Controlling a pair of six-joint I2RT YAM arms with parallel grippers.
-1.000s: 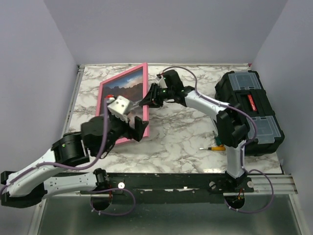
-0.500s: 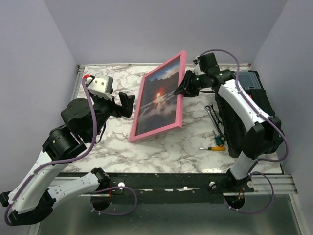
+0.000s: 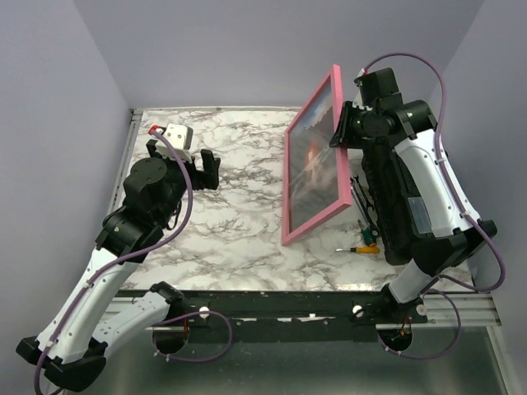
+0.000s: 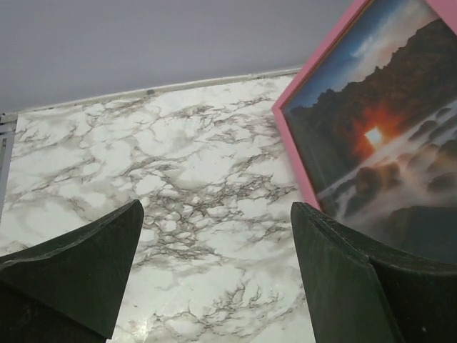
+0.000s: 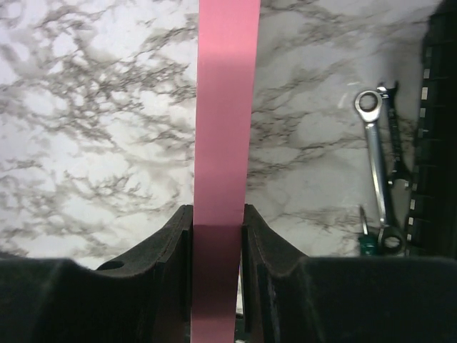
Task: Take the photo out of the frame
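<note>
Counting one frame (image 3: 315,224), one photo (image 3: 313,160), two grippers, two wrenches (image 5: 373,157), two screwdrivers (image 3: 362,247) and one toolbox (image 3: 387,197) on the marble table (image 3: 239,222). Seeing the frame stood nearly upright, right of the table's middle, picture side facing left; cannot tell whether its near lower corner touches the tabletop. Finding the photo seated inside the frame, filling it. Noting the right gripper (image 5: 218,214) clamped narrowly on the frame's upper pink edge, one finger on each face. Noting the left gripper (image 4: 216,209) spread wide and holding nothing, over the far left of the table, apart from the frame and pointed toward the photo. Spotting the wrenches side by side just left of the black toolbox, the screwdrivers nearer; toolbox largely hidden behind the right arm, contents not visible.
</note>
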